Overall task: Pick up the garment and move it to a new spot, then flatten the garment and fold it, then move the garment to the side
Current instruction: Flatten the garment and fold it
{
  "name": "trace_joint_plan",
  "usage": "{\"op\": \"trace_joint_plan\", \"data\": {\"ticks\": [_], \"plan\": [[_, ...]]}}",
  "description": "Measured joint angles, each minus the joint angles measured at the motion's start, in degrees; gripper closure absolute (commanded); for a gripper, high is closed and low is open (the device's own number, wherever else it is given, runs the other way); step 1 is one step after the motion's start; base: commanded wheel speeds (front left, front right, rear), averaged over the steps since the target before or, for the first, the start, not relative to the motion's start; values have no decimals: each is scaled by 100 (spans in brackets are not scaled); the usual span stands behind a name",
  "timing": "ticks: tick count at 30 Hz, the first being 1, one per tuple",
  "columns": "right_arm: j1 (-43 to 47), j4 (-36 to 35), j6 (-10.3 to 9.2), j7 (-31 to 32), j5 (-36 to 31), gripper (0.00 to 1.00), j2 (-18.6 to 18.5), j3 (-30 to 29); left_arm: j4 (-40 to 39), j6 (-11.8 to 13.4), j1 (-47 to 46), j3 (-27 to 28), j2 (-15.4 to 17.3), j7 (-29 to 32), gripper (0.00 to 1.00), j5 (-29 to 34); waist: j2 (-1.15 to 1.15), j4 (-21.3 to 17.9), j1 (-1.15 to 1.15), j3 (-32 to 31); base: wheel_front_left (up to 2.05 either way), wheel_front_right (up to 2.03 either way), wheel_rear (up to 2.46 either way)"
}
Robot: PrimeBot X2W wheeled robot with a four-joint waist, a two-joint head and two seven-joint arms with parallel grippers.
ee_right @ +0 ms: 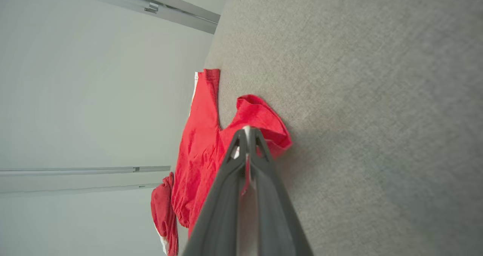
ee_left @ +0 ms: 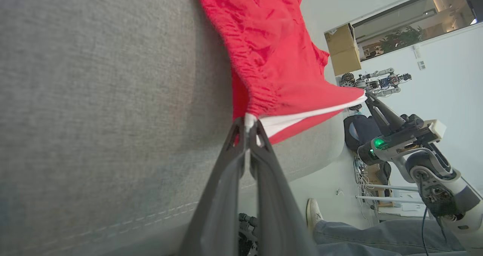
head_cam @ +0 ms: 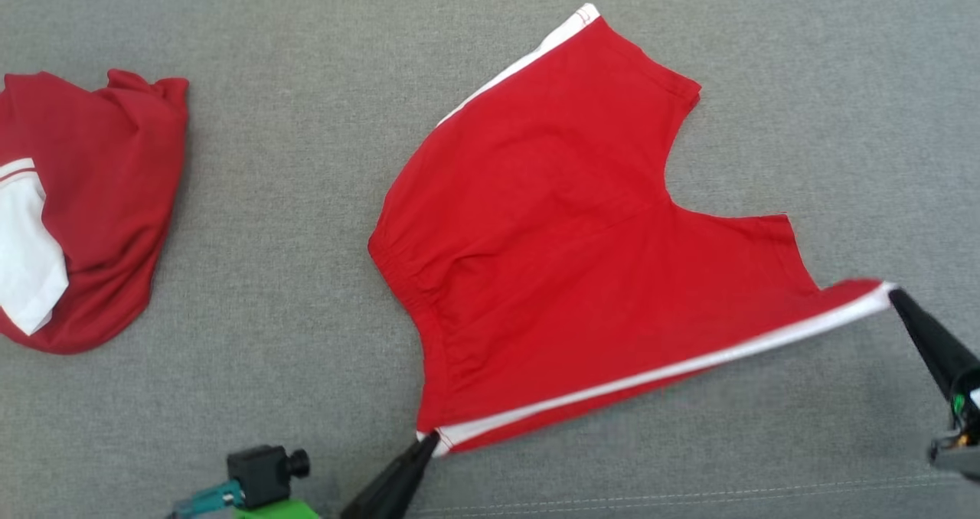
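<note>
The garment [head_cam: 566, 251] is a pair of red shorts with white side stripes, spread on the grey surface. My left gripper [head_cam: 430, 441] is shut on its waistband corner at the near stripe end, seen close in the left wrist view [ee_left: 249, 122]. My right gripper [head_cam: 892, 293] is shut on the leg-hem corner at the stripe's other end, also pinched in the right wrist view [ee_right: 247, 129]. The white stripe is stretched taut between the two grippers, and that near edge is lifted slightly off the surface. The far leg [head_cam: 612, 52] lies flat.
A second red and white garment [head_cam: 84, 205] lies bunched at the far left. The grey fabric surface [head_cam: 291, 274] has a stitched front edge near me. In the left wrist view a person's leg and shoe [ee_left: 315, 216] are beside the surface, with boxes and equipment beyond.
</note>
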Motion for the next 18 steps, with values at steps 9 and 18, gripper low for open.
{"op": "trace_joint_plan", "data": {"ticks": [9,18], "plan": [[-1423,-425,-305,376,-135,100,-275,7,-715,73,-920,380,380,568,100,-86,0,119,0,469,0,0,0],[-3440,-525,-929,712,-578,100,-388,232,-834,413,-2211,569,355,1228,100,-88,0,518,0,1132,0,0,0]]}}
